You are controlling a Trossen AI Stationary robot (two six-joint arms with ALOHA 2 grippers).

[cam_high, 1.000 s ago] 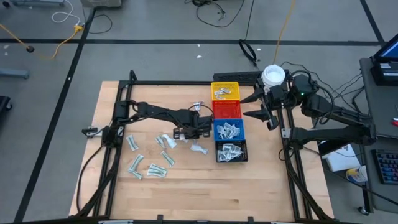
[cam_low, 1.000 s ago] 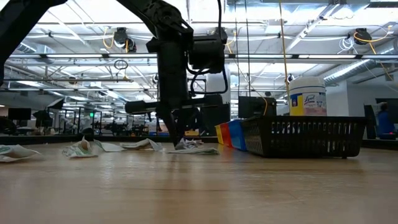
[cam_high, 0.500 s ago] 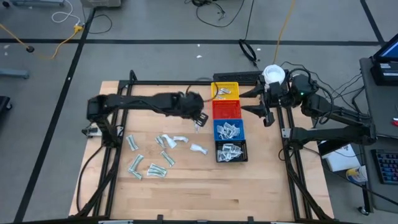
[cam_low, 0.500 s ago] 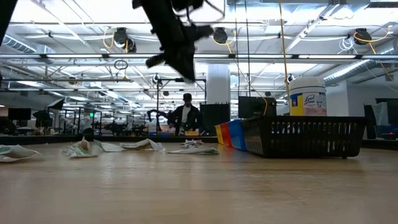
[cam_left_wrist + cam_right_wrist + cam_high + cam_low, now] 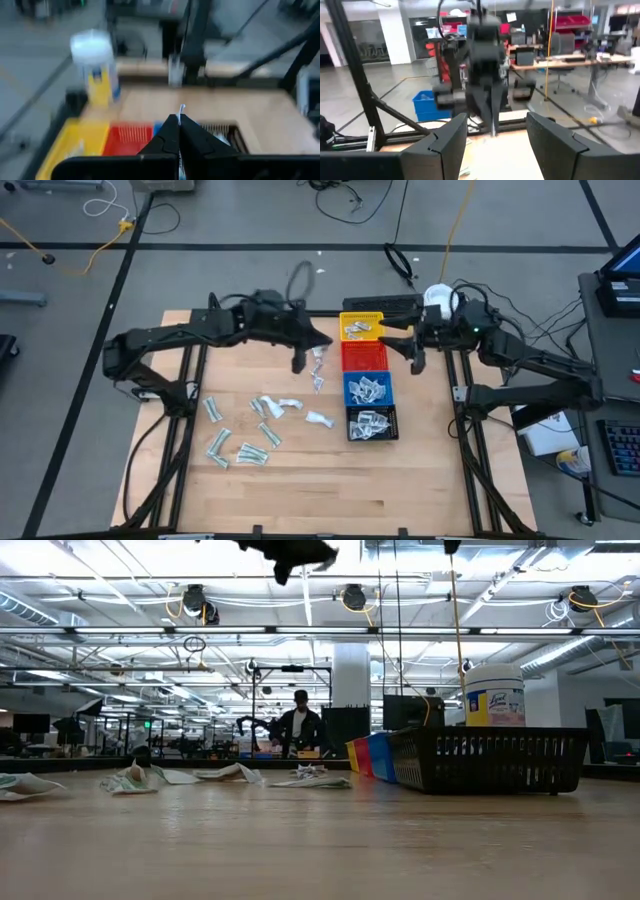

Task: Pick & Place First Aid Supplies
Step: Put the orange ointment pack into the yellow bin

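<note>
Beside red bin [image 5: 365, 356]: left tool [image 5: 310, 358] pinching thin white sachet [image 5: 319, 369].

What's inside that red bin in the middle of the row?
From above, the red bin shows only its bare ribbed floor; no packets visible inside. The yellow bin beside it holds a few packets. The low view hides the red bin's inside behind its wall.

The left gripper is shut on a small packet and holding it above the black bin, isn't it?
Not quite: in the high view the left gripper, shut on a small packet, is beside the red bin, not above the black bin.
</note>
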